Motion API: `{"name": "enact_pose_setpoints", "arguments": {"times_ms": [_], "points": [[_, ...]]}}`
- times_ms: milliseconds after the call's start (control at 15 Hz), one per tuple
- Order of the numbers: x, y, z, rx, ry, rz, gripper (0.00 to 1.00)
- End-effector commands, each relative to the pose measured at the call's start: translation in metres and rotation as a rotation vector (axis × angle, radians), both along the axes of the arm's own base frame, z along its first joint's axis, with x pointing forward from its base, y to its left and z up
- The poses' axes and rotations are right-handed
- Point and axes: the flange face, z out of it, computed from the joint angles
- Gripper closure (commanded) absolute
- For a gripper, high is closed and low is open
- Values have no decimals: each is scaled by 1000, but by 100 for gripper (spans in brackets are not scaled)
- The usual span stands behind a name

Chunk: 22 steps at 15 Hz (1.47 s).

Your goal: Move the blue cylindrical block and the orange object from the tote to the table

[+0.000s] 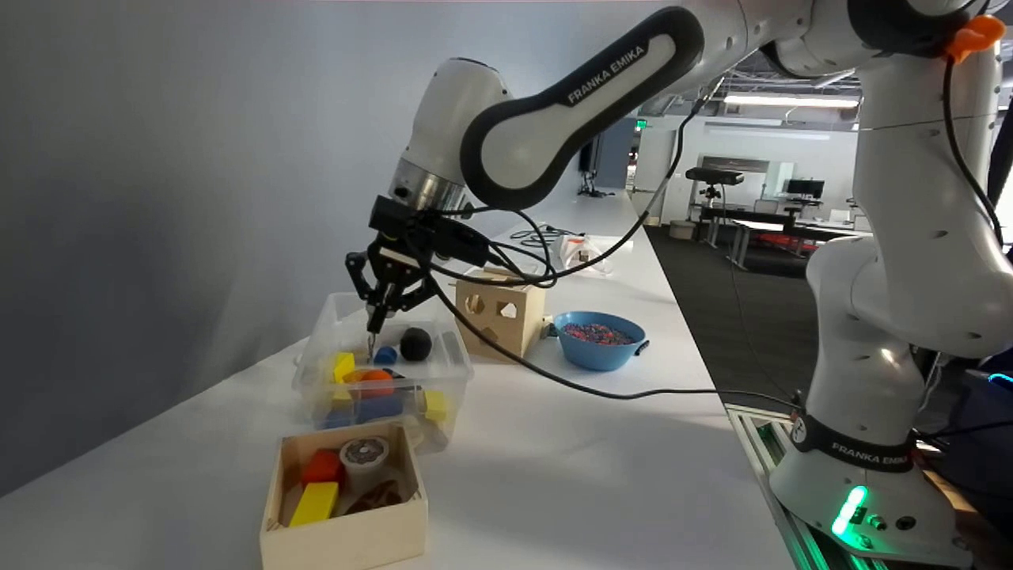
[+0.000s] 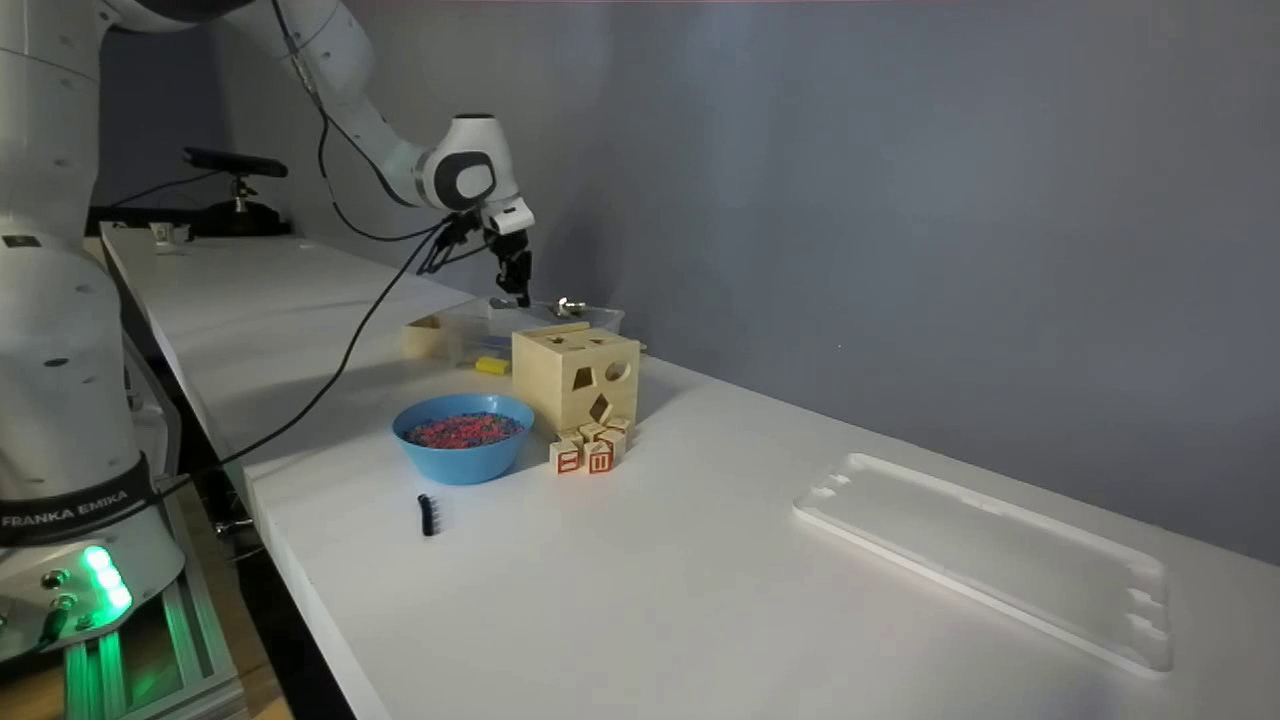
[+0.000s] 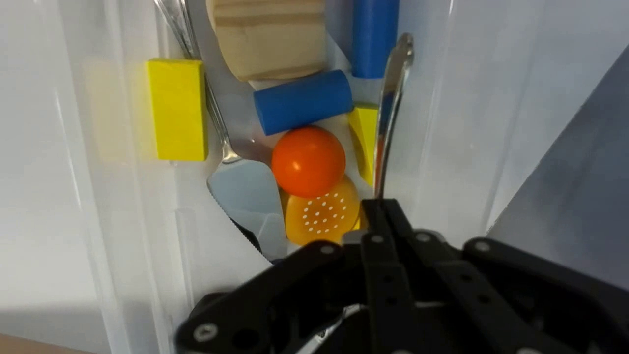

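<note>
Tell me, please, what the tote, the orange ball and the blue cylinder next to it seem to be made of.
The tote: smooth, translucent plastic, I think, since its wall is see-through. The orange ball: glossy, with a bright highlight; perhaps plastic or painted wood. The blue cylinder: nearly matte, no grain visible; plastic or painted wood, unclear which.

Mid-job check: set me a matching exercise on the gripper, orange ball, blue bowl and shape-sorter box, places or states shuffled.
A. gripper
B. orange ball
C. blue bowl
D. wooden shape-sorter box

1. filled with small red and blue pieces
2. inside the tote
3. on the table, beside the bowl
4. closed on a metal utensil handle

Pairs: A-4, B-2, C-1, D-3
</note>
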Motion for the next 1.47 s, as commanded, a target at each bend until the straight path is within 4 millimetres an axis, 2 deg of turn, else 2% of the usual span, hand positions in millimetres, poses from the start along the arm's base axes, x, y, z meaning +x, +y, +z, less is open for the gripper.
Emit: {"name": "enact_pose_setpoints", "arguments": {"times_ms": [0, 267, 333, 400, 533, 867, 1067, 1133, 1400], "points": [[-11, 5, -20, 33, -37, -23, 99], [-2, 21, -37, 27, -132, 33, 99], [-5, 24, -41, 17, -117, 62, 71], [-7, 25, -46, 11, -108, 74, 71], [-14, 27, -44, 4, -83, 107, 58], [-23, 30, -4, -8, -27, 189, 23], [-12, 35, 6, -16, 53, 244, 3], [-7, 36, 6, -19, 62, 249, 0], [7, 33, -9, -25, 80, 198, 0]]}}
